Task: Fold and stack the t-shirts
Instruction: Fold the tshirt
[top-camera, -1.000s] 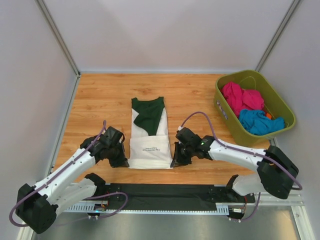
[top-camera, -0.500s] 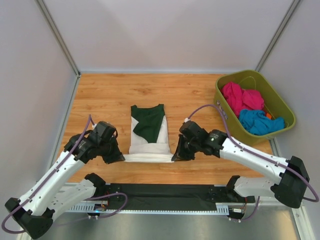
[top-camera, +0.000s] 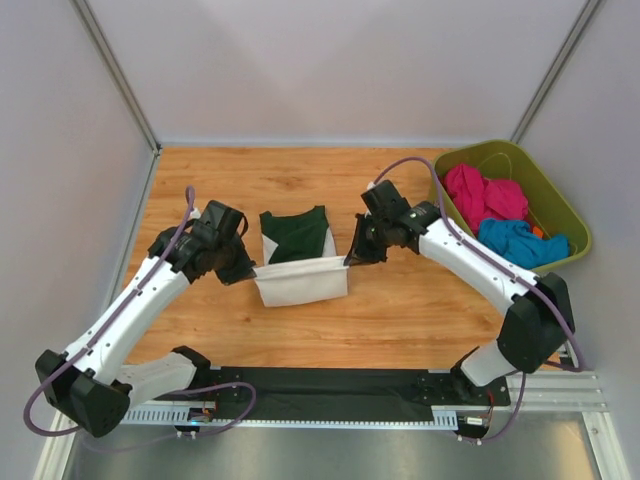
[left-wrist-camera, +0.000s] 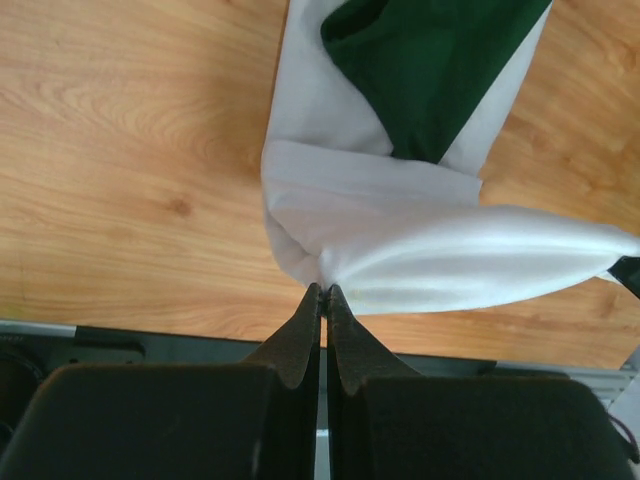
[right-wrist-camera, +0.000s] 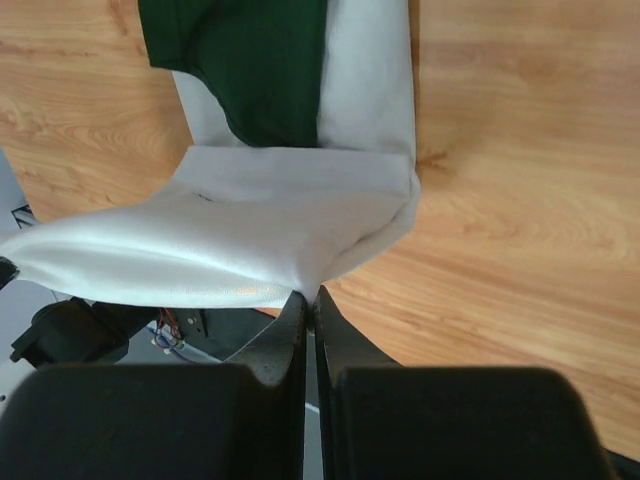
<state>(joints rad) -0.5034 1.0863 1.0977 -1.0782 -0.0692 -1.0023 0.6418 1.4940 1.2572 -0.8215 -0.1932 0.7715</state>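
Observation:
A white t-shirt with dark green sleeves (top-camera: 298, 262) lies on the wooden table (top-camera: 200, 190), its near hem lifted and carried over toward the collar end. My left gripper (top-camera: 250, 272) is shut on the hem's left corner; it shows in the left wrist view (left-wrist-camera: 324, 290). My right gripper (top-camera: 349, 260) is shut on the hem's right corner, also seen in the right wrist view (right-wrist-camera: 306, 293). The lifted white cloth (left-wrist-camera: 470, 255) hangs between the two grippers above the green part (right-wrist-camera: 250, 70).
An olive green bin (top-camera: 455, 235) stands at the right edge, holding pink shirts (top-camera: 480, 195) and a blue shirt (top-camera: 515, 243). A black mat (top-camera: 340, 385) lies along the near edge by the arm bases. Grey walls close the table in.
Both grippers have lifted the shirt's near hem and carried it away from the bases, over the shirt toward its collar end. The white fold now hangs higher and farther back.

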